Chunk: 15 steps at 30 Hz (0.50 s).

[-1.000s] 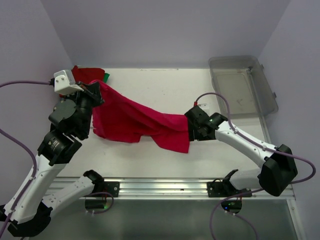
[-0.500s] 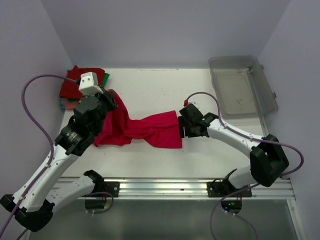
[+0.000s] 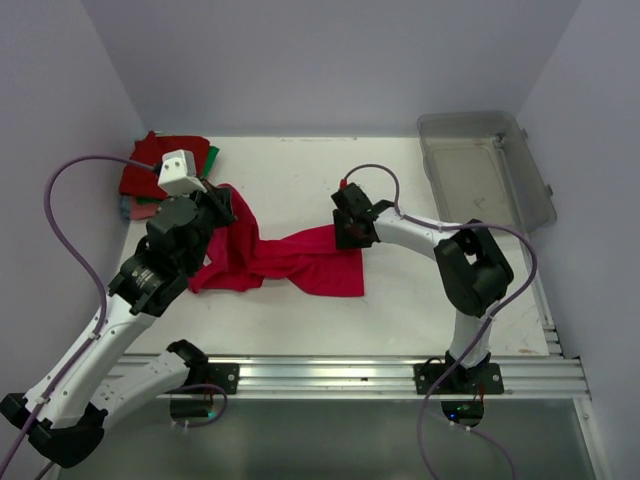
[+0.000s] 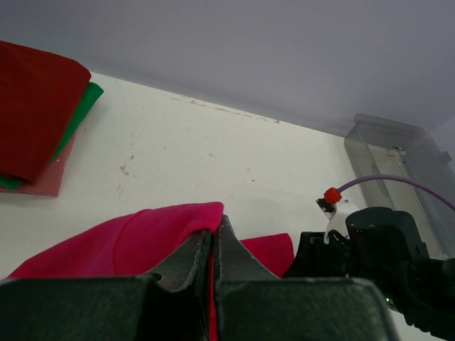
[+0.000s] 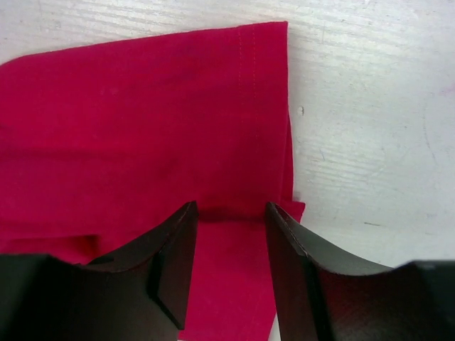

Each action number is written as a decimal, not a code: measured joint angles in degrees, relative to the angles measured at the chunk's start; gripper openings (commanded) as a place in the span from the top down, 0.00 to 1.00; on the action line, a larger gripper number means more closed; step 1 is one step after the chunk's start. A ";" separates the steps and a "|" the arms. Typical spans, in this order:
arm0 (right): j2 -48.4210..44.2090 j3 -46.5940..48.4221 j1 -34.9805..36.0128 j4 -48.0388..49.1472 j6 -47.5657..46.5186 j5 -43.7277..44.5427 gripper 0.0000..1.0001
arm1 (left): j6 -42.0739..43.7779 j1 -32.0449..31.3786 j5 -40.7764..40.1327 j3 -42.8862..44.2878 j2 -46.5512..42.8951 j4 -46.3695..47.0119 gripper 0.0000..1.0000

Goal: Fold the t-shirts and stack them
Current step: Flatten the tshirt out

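Gripping, left: the left gripper (image 4: 213,226) is clamped shut on a raised fold of the crimson-pink t-shirt (image 3: 285,255).
Jaws, right: the right gripper (image 5: 231,212) is held apart, astride a small ridge by the shirt's hemmed edge.
Shirt: laid crumpled on the table (image 3: 300,175) between both arms.
Stack: a dark red tee (image 4: 32,99) is folded over a green tee (image 4: 79,106) and a salmon-pink tee (image 4: 43,183), far left corner.
Bin (image 3: 485,170): set far right.
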 measured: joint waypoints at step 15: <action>1.99 1.60 -0.15 -0.85 0.48 2.27 0.61 | 0.00 0.04 -0.44 0.00 -2.40 -0.79 1.00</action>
